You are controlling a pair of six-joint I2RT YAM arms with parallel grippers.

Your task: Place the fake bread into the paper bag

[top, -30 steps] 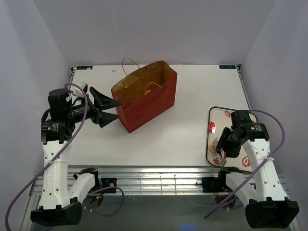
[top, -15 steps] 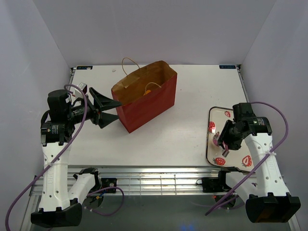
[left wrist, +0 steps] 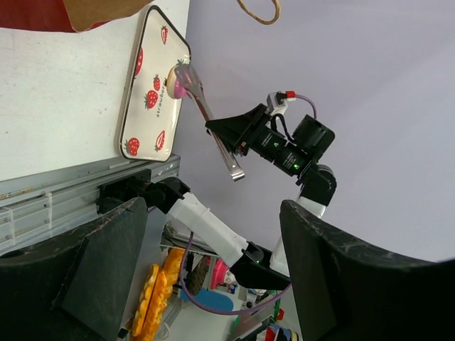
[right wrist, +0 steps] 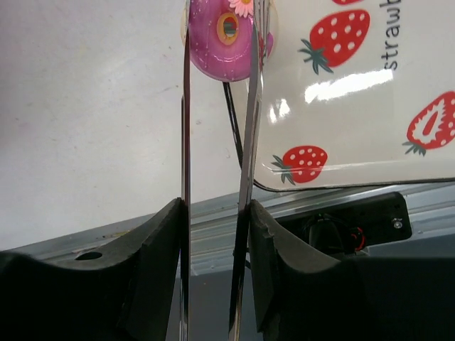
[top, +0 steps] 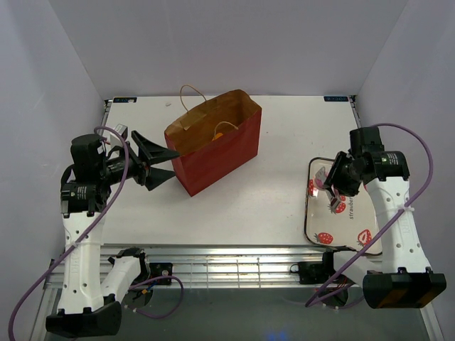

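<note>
The red-brown paper bag [top: 213,153] stands open at the table's middle left, with an orange croissant [top: 219,135] showing inside. My left gripper [top: 175,161] is open and empty beside the bag's left wall; in the left wrist view its fingers [left wrist: 92,284] are wide apart. My right gripper [top: 340,181] is shut on silver tongs [right wrist: 249,142]. The tongs' tips pinch the pink-iced doughnut [right wrist: 222,42] over the left edge of the strawberry tray [right wrist: 355,128]. The doughnut [left wrist: 178,79] and tongs [left wrist: 217,135] also show in the left wrist view.
The strawberry tray [top: 355,220] lies at the right near the front edge. A metal rail [top: 234,266] runs along the front. White walls close in the table on three sides. The bag's cord handles [top: 190,92] rise at its far and near sides.
My right arm has moved back and up along the tray, carrying the tongs with the doughnut from the tray's middle left to its far-left part. The left arm has barely moved.
</note>
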